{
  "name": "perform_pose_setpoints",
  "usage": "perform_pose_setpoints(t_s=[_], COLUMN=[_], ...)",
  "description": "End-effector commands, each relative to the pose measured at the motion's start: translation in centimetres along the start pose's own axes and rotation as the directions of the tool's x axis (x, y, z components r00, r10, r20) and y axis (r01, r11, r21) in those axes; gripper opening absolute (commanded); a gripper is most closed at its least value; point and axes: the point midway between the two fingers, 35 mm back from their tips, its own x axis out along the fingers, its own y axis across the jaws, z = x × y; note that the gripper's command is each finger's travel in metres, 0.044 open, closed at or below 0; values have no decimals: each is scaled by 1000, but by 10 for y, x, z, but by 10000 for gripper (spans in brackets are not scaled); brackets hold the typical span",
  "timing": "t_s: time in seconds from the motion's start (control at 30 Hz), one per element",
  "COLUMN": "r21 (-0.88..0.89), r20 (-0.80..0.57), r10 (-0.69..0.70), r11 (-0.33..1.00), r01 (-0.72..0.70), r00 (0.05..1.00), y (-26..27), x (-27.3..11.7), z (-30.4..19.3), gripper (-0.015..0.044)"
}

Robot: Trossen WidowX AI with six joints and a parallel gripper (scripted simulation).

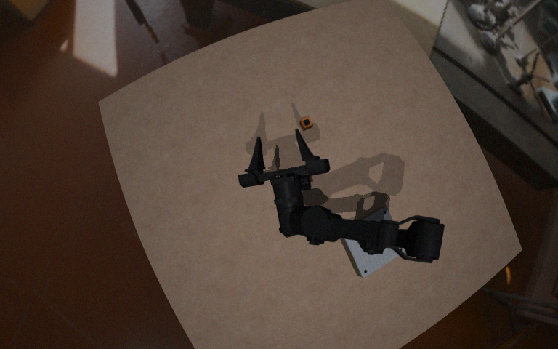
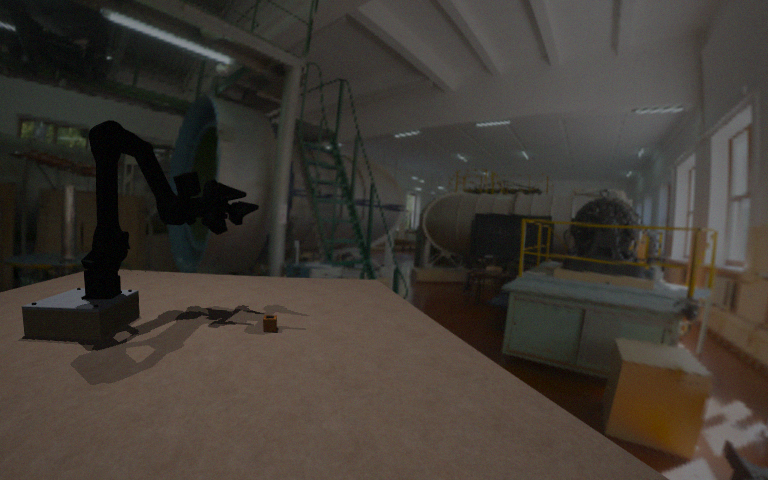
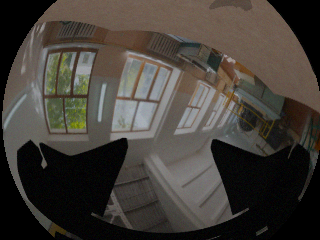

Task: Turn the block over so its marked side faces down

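Note:
A small orange block rests on the table. Its top face carries a dark square mark, so the marked side faces up. My gripper is open with nothing between its fingers. It is raised high above the table, pointing roughly level, and in the exterior view it is up and to the left of the block. In the top view the block is just beyond the tip of the right-hand finger. The block does not show in the wrist view.
The arm's grey base plate sits on the table, at the lower right in the top view and the left in the exterior view. Shadows of the arm fall across the table around the block.

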Motion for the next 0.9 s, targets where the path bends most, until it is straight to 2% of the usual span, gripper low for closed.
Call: perform_pose_setpoints(t_s=[0.0, 0.03, 0.1, 0.2, 0.23, 0.3, 0.53, 0.7, 0.87], r21=[-28, -110, -397, -759, -836, -894, -889, -736, -531], r20=[1, 7, 42, 146, 192, 250, 453, 613, 762], r10=[-3, -14, -56, -127, -148, -170, -220, -240, -252], r11=[1000, 994, 915, 622, 492, 337, -186, -521, -771], r01=[3, 15, 68, 193, 241, 295, 419, 432, 352], r00=[1000, 1000, 998, 981, 970, 953, 864, 753, 597], y=[-2, -7, -24, -46, -50, -54, -56, -46, -29], x=[2, 9, 33, 72, 85, 98, 135, 153, 162], z=[0, 1, 7, 27, 37, 49, 90, 125, 158], gripper=[426, 440, 440, 440, 440, 440, 440, 440, 440])
